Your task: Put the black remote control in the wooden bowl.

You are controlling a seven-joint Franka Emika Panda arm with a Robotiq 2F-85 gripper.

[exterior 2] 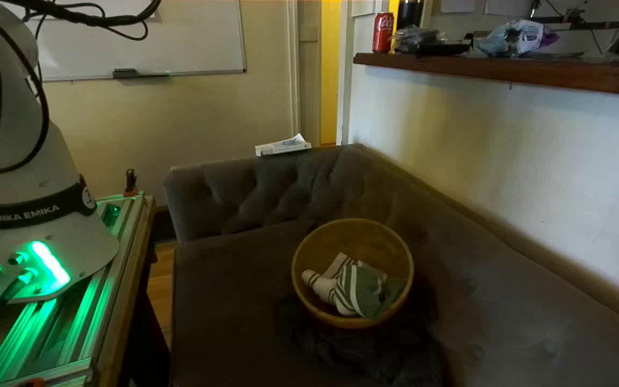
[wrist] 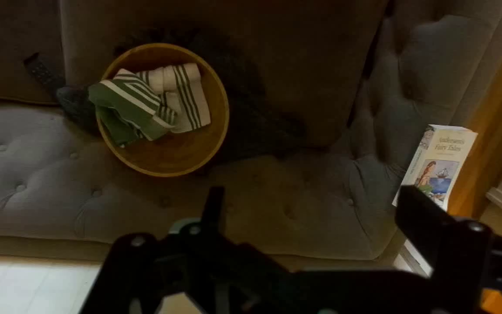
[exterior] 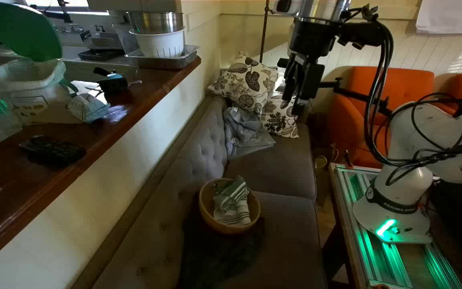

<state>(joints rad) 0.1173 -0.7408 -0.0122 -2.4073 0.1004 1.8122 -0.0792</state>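
Gripper (wrist: 313,191), fingers (wrist: 214,207) spread wide around air, clear of wooden bowl (wrist: 177,155)

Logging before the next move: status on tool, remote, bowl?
Tool open, holding nothing. Black remote on sofa, outside the wooden bowl. Striped cloth in bowl, may crowd the drop.

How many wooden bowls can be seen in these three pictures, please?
1. The wooden bowl sits on the sofa, with a striped cloth inside; all three views show this same bowl. Another could be hidden behind things on the counter.
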